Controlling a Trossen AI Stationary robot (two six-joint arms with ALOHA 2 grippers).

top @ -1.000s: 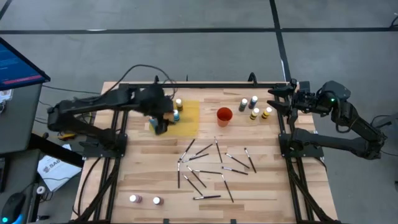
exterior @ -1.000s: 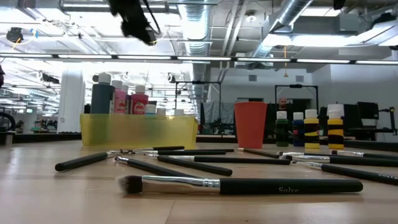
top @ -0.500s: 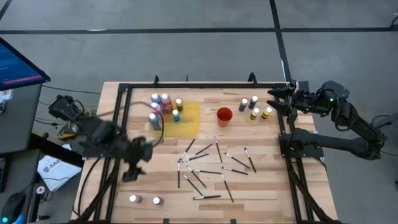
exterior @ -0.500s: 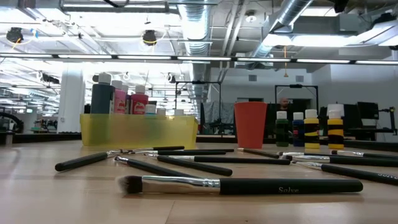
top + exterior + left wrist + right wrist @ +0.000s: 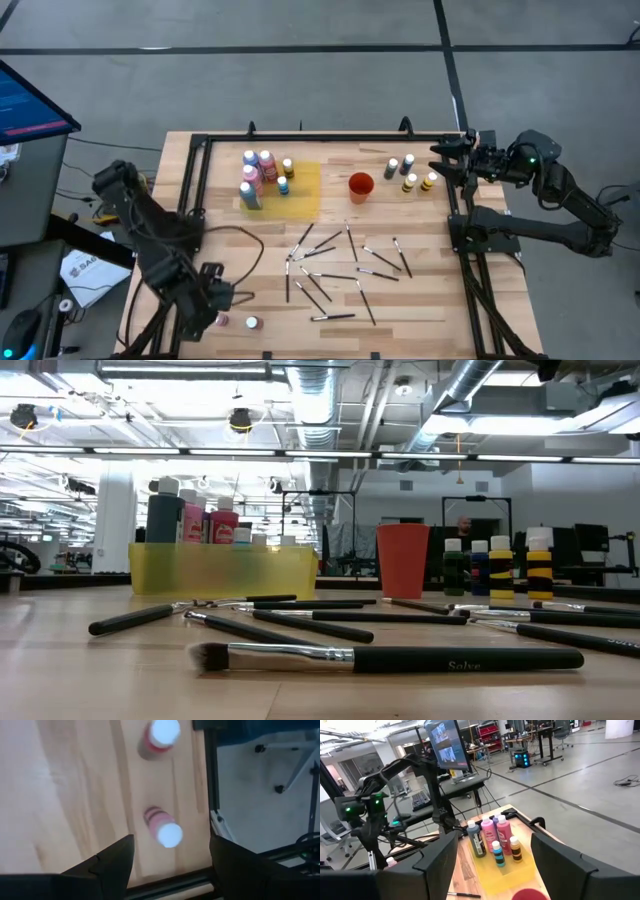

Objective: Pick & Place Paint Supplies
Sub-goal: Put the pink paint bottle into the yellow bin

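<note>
High view: the left gripper [image 5: 215, 300] is now at the near left corner of the table [image 5: 420, 300], above the two pink bottles [image 5: 250, 323] standing there; half a second ago it was farther from this edge, and one second ago it was over the yellow mat [image 5: 305, 190]. Its fingers stand wide apart and hold nothing. In the left wrist view one pink bottle [image 5: 162, 826] shows between the fingers, the other beyond it. The brushes [image 5: 330, 265] lie scattered in the middle as before. Farther, six bottles [image 5: 262, 175] stand on the mat, the orange cup [image 5: 360, 186] beside it, then four bottles [image 5: 410, 172]. The right gripper [image 5: 450, 158] waits unmoved at the far right edge, wide open and empty.
</note>
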